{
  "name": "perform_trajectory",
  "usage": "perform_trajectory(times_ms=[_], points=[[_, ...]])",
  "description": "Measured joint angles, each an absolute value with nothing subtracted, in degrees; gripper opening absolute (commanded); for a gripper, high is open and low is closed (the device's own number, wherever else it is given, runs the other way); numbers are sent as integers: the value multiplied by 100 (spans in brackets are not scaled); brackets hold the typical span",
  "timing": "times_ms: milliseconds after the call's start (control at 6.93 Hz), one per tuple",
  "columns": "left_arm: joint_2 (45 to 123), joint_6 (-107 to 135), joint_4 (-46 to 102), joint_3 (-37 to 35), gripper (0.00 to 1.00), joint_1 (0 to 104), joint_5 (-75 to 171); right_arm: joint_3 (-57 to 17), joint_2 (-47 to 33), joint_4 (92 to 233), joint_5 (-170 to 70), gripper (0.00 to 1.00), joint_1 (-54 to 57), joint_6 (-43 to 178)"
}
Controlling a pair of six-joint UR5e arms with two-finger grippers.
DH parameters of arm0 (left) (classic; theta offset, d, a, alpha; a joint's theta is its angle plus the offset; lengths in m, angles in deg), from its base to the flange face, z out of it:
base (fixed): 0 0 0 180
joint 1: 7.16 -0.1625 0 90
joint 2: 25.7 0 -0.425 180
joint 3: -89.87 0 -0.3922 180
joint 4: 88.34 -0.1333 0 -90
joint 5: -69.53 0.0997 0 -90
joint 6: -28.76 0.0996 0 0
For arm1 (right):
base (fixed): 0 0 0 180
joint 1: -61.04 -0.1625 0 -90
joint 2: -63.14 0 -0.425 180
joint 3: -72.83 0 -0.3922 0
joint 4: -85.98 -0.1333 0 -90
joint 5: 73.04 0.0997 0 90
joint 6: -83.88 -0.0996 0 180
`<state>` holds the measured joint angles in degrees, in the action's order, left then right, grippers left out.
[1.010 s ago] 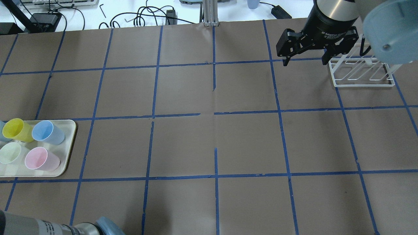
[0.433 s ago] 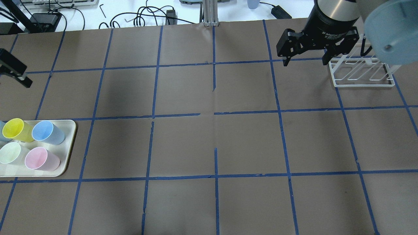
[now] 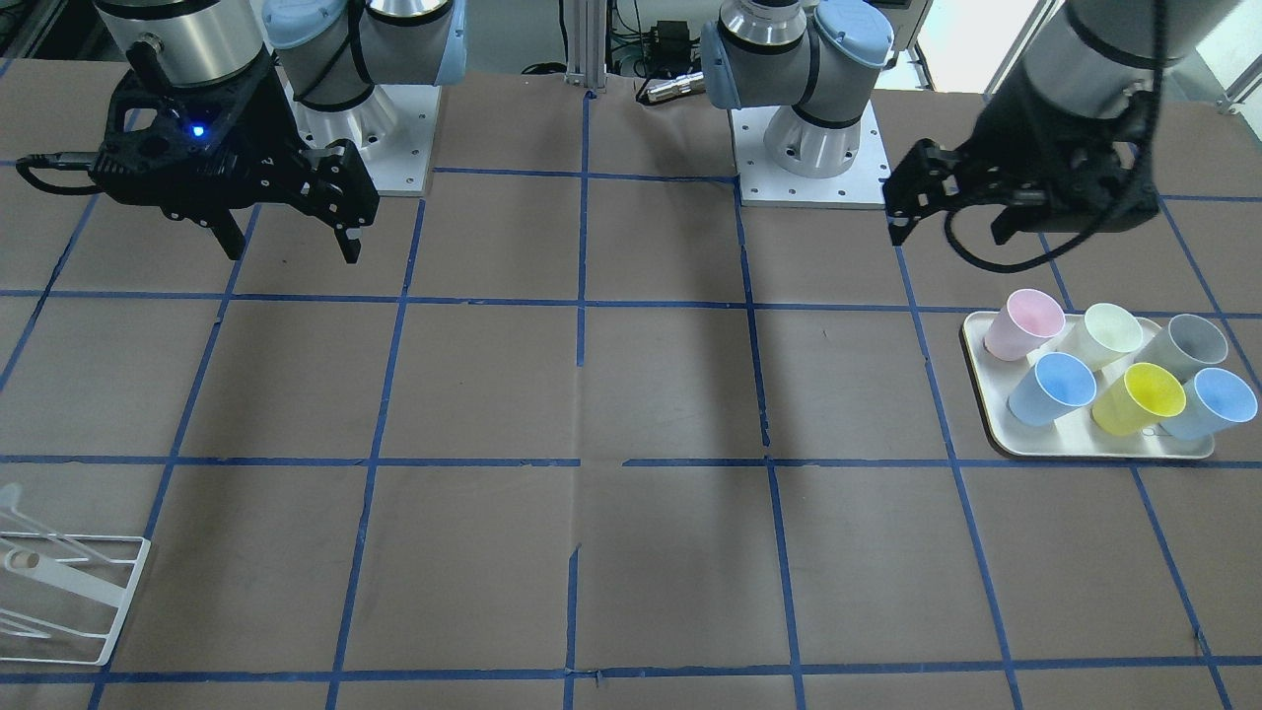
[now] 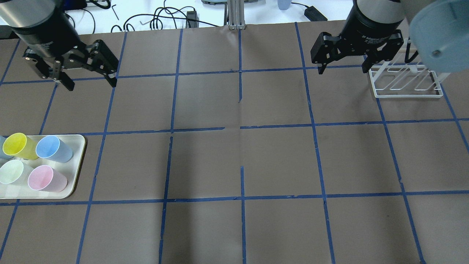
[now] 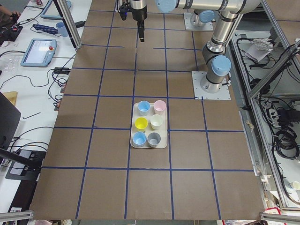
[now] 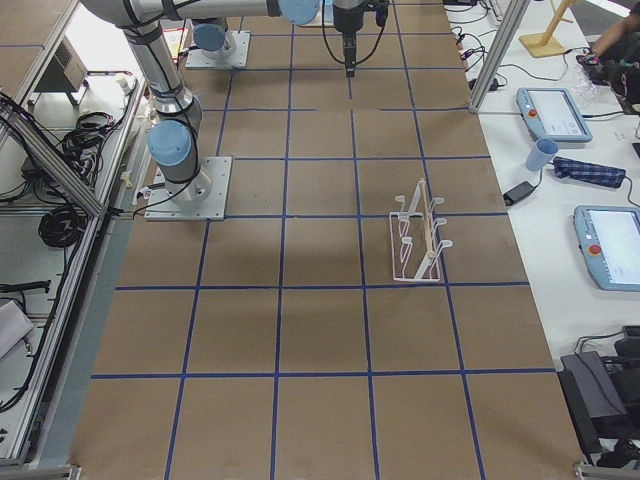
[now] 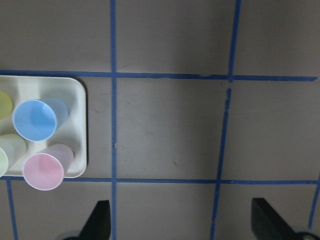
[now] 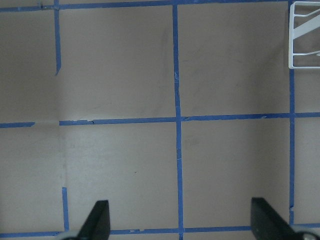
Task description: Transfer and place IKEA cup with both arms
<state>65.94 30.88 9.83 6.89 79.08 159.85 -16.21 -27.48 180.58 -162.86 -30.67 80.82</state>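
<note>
Exterior front-facing: IKEA cup (image 3: pixel 1186 343) on tray (image 3: pixel 989 414) near spread left gripper (image 3: pixel 948 231); right gripper (image 3: pixel 293 251) spread.

The surface (image 4: pixel 278 161) was covered in brown paper marked into squares by blue tape lines (image 4: pixel 242 198), with a few gaps in the tape near the middle. A cream tray (image 4: pixel 78 165) lay flat at the robot's left end, fitting between two tape lines. A white wire rack (image 4: pixel 406 96) stood at the right end, on the side far from the robot. Two metal mounting plates (image 3: pixel 808 187) sat along the robot's edge, well apart from both.
</note>
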Motion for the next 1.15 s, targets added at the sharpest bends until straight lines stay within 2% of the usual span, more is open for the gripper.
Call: perform_trajectory(times_ms=[577, 1154], points=[[6625, 2988, 262, 609, 100, 8256, 15930, -1611, -2748, 18057, -16284, 100, -3056, 8086], [6551, 3005, 317, 570, 100, 8218, 15907, -1599, -2748, 18045, -16277, 100, -3055, 8089]])
